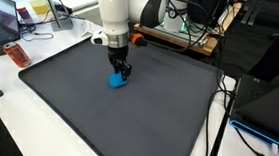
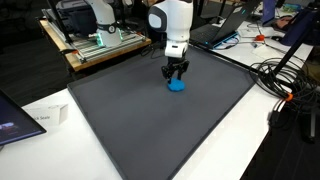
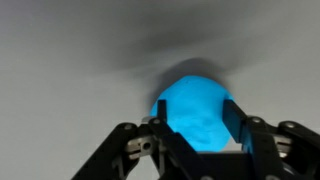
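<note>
- The end effector hangs vertically over the far part of the dark surface.
- The blue object rests on the surface, directly below the fingertips.
- In the wrist view, the fingers flank the blue object on both sides.
- End effector state: fingers apart; contact with the blue object cannot be told because the wrist view is blurred.
- A laptop stands beyond the far left edge of the surface.

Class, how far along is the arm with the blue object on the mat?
Done: the gripper is down at the blue object, straddling it. In hand: the grasp; whether the jaws press it is unclear. Left: any lift, as the object rests on the mat.
</note>
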Controlling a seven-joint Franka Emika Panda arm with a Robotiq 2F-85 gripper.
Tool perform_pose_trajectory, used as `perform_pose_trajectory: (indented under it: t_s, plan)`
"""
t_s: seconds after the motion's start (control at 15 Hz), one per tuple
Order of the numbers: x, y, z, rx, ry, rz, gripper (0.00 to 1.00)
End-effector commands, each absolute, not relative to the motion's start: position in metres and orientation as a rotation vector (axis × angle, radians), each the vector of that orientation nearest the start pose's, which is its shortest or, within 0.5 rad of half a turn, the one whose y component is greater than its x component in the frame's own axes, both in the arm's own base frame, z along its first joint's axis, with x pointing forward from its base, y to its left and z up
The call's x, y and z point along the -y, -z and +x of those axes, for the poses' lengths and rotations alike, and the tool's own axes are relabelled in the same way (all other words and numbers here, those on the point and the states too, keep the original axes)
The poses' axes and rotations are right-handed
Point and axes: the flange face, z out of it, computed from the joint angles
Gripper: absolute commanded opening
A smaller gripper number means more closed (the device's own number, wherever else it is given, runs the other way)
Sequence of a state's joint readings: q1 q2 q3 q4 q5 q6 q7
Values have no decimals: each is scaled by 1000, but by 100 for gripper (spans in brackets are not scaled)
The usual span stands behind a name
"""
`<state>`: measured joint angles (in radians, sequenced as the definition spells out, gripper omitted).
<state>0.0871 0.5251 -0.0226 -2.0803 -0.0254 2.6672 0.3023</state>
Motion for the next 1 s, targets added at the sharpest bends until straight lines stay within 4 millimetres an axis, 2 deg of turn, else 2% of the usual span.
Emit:
perform_pose_trajectory:
  t_s: [0.0, 0.07, 0.33, 0.47, 0.6, 0.67, 0.73, 0.93]
  plan:
    - [-40, -178, 593, -327, 89, -3143, 42]
    - [-40, -179, 593, -326, 89, -3146, 32]
    - [-42, -183, 593, -318, 86, -3154, 12]
    - [-42, -184, 593, -314, 82, -3155, 9]
    - [-44, -183, 593, -310, 75, -3157, 15]
    - [-45, -182, 593, -309, 74, -3158, 11]
    - [-45, -183, 593, -308, 74, -3159, 3]
    - [-45, -185, 592, -307, 78, -3160, 0]
